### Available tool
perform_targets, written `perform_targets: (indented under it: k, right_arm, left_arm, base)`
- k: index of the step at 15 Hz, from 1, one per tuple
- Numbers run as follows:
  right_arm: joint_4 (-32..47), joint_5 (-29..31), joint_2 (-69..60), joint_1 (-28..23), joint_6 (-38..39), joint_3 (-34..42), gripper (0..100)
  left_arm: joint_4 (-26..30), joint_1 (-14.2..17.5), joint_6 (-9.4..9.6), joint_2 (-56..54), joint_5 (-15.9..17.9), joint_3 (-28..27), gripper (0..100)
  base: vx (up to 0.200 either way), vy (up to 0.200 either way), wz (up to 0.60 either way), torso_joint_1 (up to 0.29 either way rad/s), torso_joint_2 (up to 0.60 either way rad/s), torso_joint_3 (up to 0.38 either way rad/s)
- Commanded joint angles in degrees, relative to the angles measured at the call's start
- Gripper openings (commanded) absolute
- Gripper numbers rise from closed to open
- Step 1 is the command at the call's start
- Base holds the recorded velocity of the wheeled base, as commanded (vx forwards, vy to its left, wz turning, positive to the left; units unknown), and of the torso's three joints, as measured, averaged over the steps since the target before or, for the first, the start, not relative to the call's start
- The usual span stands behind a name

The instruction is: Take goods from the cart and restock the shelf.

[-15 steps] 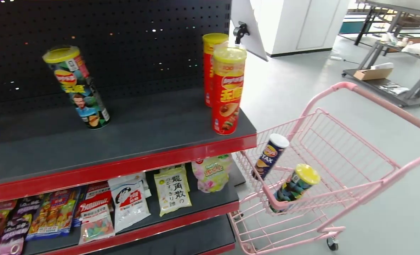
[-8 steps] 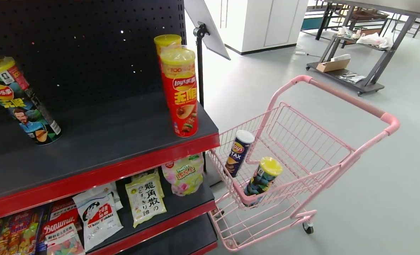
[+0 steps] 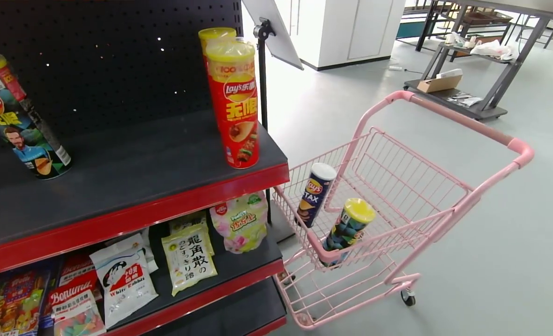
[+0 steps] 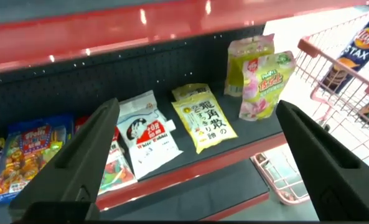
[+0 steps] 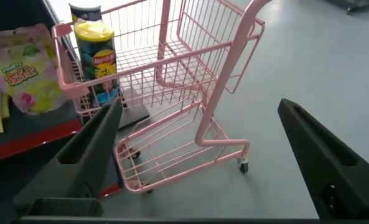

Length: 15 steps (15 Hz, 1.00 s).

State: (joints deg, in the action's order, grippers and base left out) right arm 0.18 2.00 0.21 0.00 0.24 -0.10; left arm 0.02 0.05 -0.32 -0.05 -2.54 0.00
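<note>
Head view: the pick-up step is judged to be in preparation, with no goods held. Two cans are stood leaning in the front corner of the pink cart [image 3: 460,121]: a blue can [image 3: 314,193] with a white lid, and a yellow-lidded can [image 3: 349,228] just beside it. Free space is offered on the top shelf [image 3: 141,158] between the dark can [image 3: 20,121] and the red cans [image 3: 237,107].

Left wrist view: the left gripper [image 4: 198,104] is held with fingers spread wide and nothing between them, levelled at the snack packets [image 4: 203,121] on the lower shelf [image 4: 246,149]. The blue can is seen beyond, in the cart.

Right wrist view: the right gripper [image 5: 200,104] is likewise spread and unloaded, directed at the cart, with the yellow-lidded can nearer. An advance of this arm onto that can, with the jaws straddling it below the lid, is judged to be called for next.
</note>
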Motion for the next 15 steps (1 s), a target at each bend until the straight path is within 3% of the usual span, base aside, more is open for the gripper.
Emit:
perform_targets:
  k: [1,12,15]
  right_arm:
    - [-0.01,0.02,-0.03,0.00,0.02,0.01,100]
    - [-0.01,0.02,-0.03,0.00,-0.07,0.01,100]
    - [-0.01,-0.42,-0.12,0.00,-0.42,-0.08,100]
  left_arm:
    - [-0.02,0.04,-0.03,0.05,-0.01,0.00,100]
    - [-0.02,0.04,-0.03,0.05,-0.01,0.00,100]
    - [-0.02,0.04,-0.03,0.05,-0.01,0.00,100]
  base:
    - [0.000,0.000,0.00,-0.193,0.53,0.344]
    - [0.000,0.000,0.00,-0.146,0.52,0.375]
    - [0.000,0.000,0.00,-0.043,0.26,0.201]
